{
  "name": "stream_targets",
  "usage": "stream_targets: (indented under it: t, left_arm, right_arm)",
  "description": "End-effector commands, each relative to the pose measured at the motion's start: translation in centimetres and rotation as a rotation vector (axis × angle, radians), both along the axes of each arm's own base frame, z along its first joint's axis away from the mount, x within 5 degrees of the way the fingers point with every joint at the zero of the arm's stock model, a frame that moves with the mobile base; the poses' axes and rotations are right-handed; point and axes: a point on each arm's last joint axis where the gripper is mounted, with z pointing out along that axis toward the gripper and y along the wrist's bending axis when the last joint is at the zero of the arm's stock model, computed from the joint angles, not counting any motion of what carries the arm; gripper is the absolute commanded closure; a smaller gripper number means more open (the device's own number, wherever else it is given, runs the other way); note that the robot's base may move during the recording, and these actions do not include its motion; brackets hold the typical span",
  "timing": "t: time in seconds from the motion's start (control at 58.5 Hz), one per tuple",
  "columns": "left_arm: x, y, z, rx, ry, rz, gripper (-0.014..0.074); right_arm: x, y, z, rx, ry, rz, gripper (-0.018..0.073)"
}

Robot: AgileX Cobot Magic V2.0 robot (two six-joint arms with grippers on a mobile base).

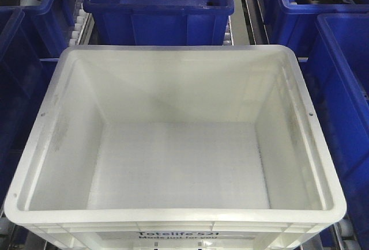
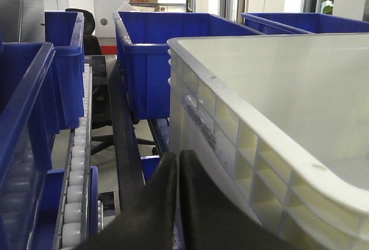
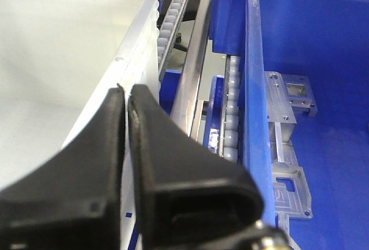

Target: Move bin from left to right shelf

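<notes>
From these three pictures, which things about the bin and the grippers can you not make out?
- Bin, front view: both grippers are out of frame.
- Left gripper, left wrist view: the fingers look closed beside the bin wall; whether they touch it is unclear.
- Right gripper, right wrist view: whether the tips pinch the rim is hidden by the fingers.

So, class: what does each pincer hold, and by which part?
Nothing: the left pincer and right pincer are both shut, empty, beside the bin's outer walls.
</notes>
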Motion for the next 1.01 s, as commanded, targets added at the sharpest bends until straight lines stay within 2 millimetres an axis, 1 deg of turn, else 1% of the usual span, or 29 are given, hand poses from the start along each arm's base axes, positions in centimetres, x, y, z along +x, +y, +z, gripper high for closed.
stream_targets:
  t: [0.0, 0.188, 0.991]
  left_arm:
    - [-0.06, 0.03, -0.12, -0.021, -0.044, -0.001, 0.0604]
    - [-0.04, -0.01, -0.45, -0.014, -0.008, -0.005, 0.0604]
    - [-0.04, -0.01, -0.45, -0.014, -0.008, -0.005, 0.0604]
  right_arm:
    - [-0.04, -0.14, 1.52, 0.025, -0.090, -0.012, 0.0567]
    - [-0.04, -0.14, 1.52, 0.025, -0.090, -0.012, 0.0567]
    - [-0.03, -0.19, 1.67, 0.018, -0.108, -0.019, 0.0567]
